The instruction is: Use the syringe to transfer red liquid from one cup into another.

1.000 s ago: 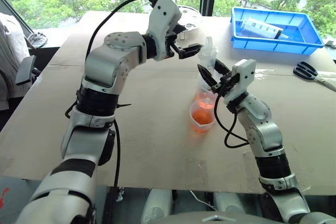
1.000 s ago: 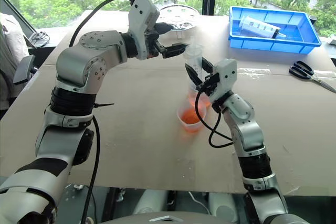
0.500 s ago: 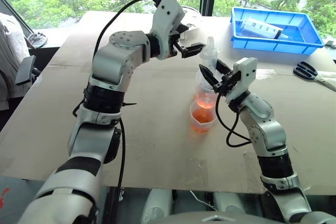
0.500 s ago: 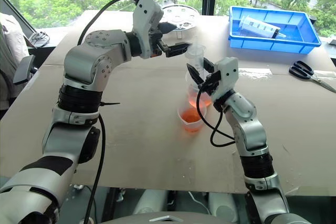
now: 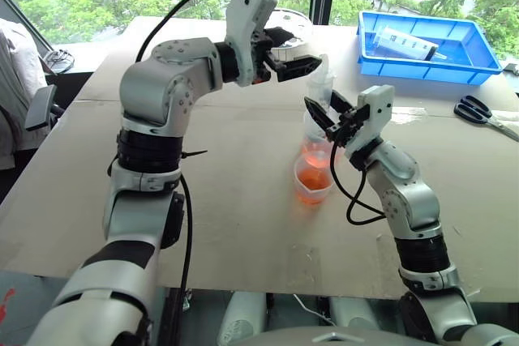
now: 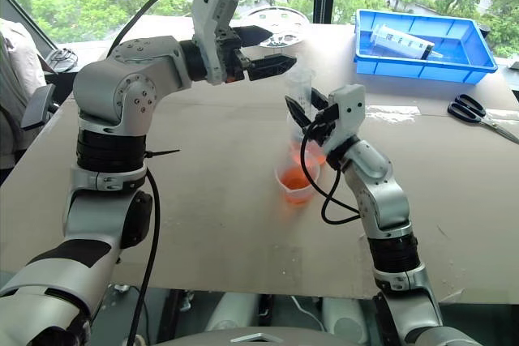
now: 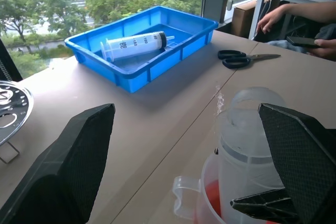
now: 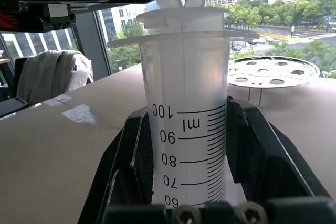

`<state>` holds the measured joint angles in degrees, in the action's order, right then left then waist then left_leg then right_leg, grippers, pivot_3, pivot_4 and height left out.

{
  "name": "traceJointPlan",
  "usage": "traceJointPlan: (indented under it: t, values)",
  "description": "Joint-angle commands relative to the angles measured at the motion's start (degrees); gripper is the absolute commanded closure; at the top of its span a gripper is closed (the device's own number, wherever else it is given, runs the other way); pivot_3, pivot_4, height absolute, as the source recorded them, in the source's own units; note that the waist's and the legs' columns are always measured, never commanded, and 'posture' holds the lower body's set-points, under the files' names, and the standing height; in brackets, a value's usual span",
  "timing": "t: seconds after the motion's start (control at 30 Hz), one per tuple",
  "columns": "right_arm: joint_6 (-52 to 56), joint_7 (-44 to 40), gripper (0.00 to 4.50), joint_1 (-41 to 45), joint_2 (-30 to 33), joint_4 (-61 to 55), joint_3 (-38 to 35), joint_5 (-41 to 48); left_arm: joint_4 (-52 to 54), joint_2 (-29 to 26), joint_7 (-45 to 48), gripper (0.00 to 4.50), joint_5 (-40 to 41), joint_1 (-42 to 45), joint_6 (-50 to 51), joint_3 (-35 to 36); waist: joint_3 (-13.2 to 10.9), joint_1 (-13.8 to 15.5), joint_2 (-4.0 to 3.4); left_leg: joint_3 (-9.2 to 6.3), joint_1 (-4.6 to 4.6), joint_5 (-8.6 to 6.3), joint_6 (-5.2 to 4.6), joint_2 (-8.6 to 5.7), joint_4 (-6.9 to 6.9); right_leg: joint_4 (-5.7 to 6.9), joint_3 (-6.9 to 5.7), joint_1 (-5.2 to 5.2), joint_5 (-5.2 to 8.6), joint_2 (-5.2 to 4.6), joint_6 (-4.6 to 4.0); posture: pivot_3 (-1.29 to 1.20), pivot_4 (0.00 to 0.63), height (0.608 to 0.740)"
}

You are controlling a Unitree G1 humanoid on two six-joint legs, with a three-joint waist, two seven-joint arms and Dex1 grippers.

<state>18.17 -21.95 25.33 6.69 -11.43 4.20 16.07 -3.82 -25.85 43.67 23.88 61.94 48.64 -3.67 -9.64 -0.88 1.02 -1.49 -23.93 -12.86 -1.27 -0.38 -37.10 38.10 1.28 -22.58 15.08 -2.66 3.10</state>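
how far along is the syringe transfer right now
Done: the right gripper is clamped on the syringe, standing upright in the far cup. In hand: the left gripper, open, hovers at the plunger top, not gripping it. Left: working the plunger and emptying into the other cup. Red liquid sits in both cups, so which is the source I cannot tell.

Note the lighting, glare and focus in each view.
Eye views: soft daylight from the windows, faint shadows, glint from clear tape on the table. Left wrist view: the left hand's fingers loom soft, the blue tray sharp. Right wrist view: the syringe backlit, its scale crisp.
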Motion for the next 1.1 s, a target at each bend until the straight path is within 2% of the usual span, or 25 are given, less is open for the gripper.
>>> traceJointPlan:
  t: [0.03,0.77,0.97,1.1]
  values:
    - [-0.06,-0.4,3.01,1.23,0.05,-2.12,0.32,0.39,-0.79,1.43,0.79,0.0,-1.59,2.82,-3.89,-1.83,0.0,0.03,0.0,0.0,0.0,0.0,0.0,-0.01,0.0,0.0,0.0,0.0,0.0,0.0,0.0,0.0,0.15,0.74]
    - [0.88,-0.87,3.02,1.15,0.08,-2.67,0.93,0.62,-4.54,2.87,2.66,0.0,-3.45,2.8,-5.98,-1.1,0.0,-0.1,0.0,0.01,0.0,-0.01,-0.01,-0.01,0.0,0.01,0.01,-0.01,0.0,0.0,0.0,0.0,0.15,0.74]
    - [0.91,-1.24,3.02,1.07,-0.29,-3.18,0.89,1.37,-7.16,1.92,3.53,0.0,-7.48,1.73,-11.24,-3.42,0.01,-0.1,0.0,0.01,0.0,0.0,-0.01,-0.01,0.0,0.02,0.01,-0.01,0.0,0.0,0.0,0.0,0.15,0.74]
    - [1.18,-1.85,3.02,1.0,-0.08,-3.5,1.05,1.8,-9.12,2.71,5.74,0.0,-7.19,1.87,-14.83,-3.2,0.01,-0.09,0.01,0.01,0.0,-0.01,-0.01,-0.01,-0.02,0.03,0.0,0.0,0.0,0.0,0.0,0.0,0.15,0.74]
